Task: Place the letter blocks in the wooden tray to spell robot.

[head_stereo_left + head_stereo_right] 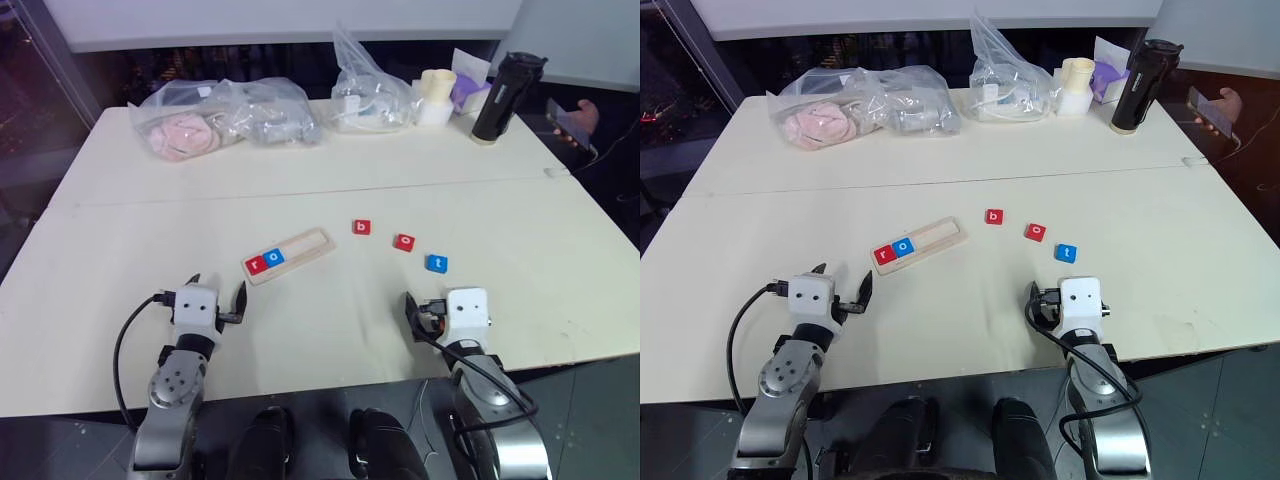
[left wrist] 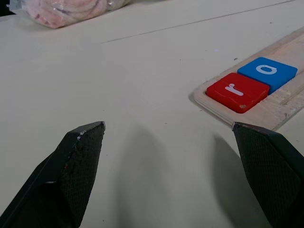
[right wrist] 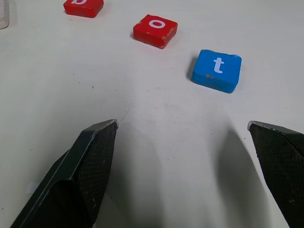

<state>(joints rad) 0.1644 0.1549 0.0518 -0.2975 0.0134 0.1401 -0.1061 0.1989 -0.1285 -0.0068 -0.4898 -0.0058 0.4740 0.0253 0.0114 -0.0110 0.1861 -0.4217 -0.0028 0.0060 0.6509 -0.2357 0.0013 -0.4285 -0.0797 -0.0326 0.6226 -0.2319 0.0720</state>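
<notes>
The wooden tray (image 1: 311,243) lies slanted at mid-table with a red "r" block (image 1: 255,264) and a blue "o" block (image 1: 276,257) side by side at its near-left end. To its right, loose on the table, sit a red "b" block (image 1: 361,227), a red "o" block (image 1: 404,242) and a blue "t" block (image 1: 437,263). My left gripper (image 1: 218,287) is open and empty, hovering just short of the tray's near end. My right gripper (image 3: 182,124) is open and empty too, a short way in front of the "t" block (image 3: 217,70).
Along the far side of the table are clear plastic bags (image 1: 225,118) of items, a second bag (image 1: 372,95), a cream cup (image 1: 436,95) and a black bottle (image 1: 505,97). A person's hand with a phone (image 1: 572,122) is at the far right. The table's front edge (image 1: 330,385) runs just behind my grippers.
</notes>
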